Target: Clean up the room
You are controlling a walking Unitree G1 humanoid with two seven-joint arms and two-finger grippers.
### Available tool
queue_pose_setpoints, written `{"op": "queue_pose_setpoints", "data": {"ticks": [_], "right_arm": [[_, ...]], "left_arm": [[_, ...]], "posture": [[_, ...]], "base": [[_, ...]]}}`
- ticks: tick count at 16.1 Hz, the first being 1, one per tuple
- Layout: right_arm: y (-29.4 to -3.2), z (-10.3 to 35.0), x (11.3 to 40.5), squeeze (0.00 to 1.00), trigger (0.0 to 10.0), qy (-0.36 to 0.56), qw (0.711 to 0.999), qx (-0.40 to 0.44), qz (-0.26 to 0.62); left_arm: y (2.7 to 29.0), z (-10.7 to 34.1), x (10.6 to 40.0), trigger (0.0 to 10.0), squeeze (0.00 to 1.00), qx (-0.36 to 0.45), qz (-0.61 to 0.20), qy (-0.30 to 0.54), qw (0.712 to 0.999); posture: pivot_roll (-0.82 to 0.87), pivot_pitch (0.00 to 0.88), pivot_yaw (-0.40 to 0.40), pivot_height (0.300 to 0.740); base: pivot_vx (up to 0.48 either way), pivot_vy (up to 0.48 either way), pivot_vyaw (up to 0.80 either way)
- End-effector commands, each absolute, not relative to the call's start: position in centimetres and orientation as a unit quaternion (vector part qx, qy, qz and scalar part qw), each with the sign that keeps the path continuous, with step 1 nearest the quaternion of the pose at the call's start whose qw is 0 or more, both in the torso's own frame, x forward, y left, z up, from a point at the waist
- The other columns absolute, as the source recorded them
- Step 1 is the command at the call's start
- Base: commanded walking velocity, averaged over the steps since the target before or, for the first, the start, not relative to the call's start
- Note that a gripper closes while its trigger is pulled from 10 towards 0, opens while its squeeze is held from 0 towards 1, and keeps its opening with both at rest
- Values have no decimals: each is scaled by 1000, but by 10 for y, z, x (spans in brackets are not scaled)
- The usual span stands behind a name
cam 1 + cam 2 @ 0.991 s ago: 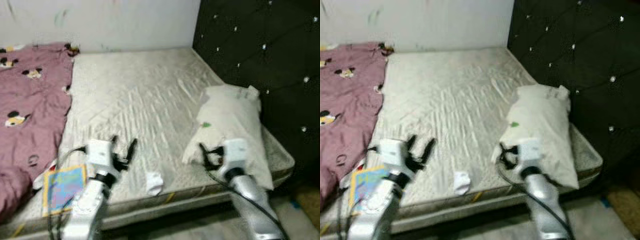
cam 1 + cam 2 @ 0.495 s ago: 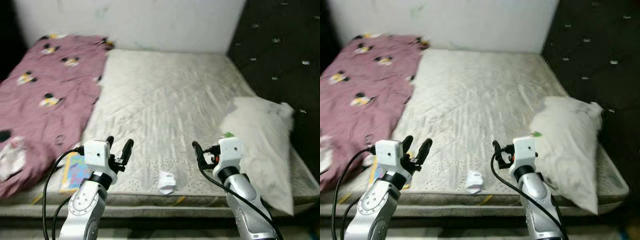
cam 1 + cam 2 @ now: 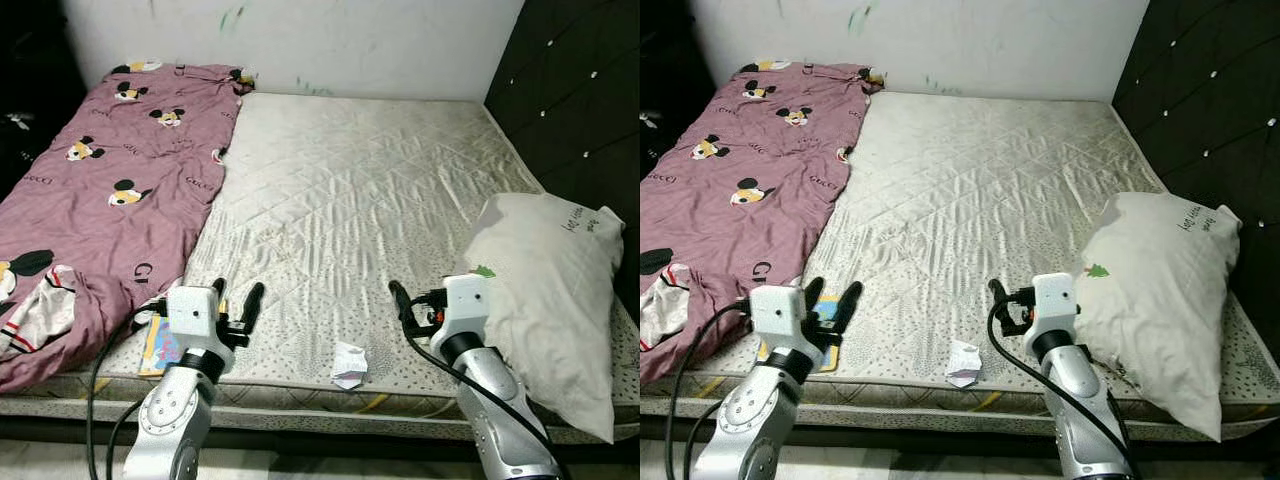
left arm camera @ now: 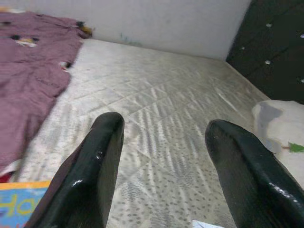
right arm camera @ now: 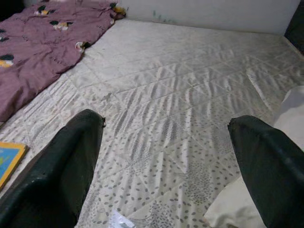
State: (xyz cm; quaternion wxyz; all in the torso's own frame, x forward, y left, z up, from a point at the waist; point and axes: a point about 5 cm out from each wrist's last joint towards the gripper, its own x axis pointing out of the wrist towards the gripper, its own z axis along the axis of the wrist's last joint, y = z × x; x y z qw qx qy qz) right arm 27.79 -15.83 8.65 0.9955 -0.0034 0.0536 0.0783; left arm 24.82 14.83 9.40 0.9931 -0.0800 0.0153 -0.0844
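Left eye view: A bare quilted mattress (image 3: pixel 360 190) spans the scene, with a white wall at the far side and a dark tufted headboard (image 3: pixel 570 90) on the right. A pink cartoon-print sheet (image 3: pixel 100 190) covers the left part of the mattress. A white pillow (image 3: pixel 550 290) lies at the right, near the headboard. A crumpled white paper (image 3: pixel 348 363) sits on the near edge of the mattress, between the two arms. A colourful book (image 3: pixel 160 345) lies on the near left edge, just beside the sheet. The left gripper (image 3: pixel 236 312) hovers above the near edge, close to the book; its fingers are spread apart and hold nothing. The right gripper (image 3: pixel 412 305) hovers above the near edge, just left of the pillow.

Right eye view: The same layout. A small green tree mark shows on the pillow's near left face.

Left wrist view: Both black fingers (image 4: pixel 95 171) are parted wide with nothing between them. Beyond them lie the mattress, the sheet, a corner of the book and part of the pillow.

Right wrist view: Both black fingers (image 5: pixel 66 166) stand wide apart and empty. A corner of the crumpled paper lies on the mattress between them, with the pillow's edge beside one finger.
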Motion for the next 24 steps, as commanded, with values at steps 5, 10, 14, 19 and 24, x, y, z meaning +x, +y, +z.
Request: {"op": "queue_pose_setpoints", "data": {"ticks": [5,10,14,19,24], "right_arm": [[-184,100,256,0,10000,42,999,1,24],[-193,96,243,0,10000,64,998,-12,16],[-188,96,246,0,10000,66,998,-9,22],[-182,95,245,0,10000,72,997,1,31],[-177,94,241,0,10000,81,995,7,51]], "left_arm": [[197,94,213,10000,0,-33,19,22,999],[197,90,201,10000,0,-31,28,40,998],[197,92,203,10000,0,-32,26,37,998],[194,95,206,10000,0,-35,11,36,999],[193,95,202,10000,0,-36,11,40,998]], "posture": [[-11,59,-53,740],[-12,68,-58,740],[-4,73,-57,740],[-5,89,-54,740],[3,115,-59,740]], "base": [[0,0,0],[0,0,0],[0,0,0],[0,0,0],[0,0,0]]}}
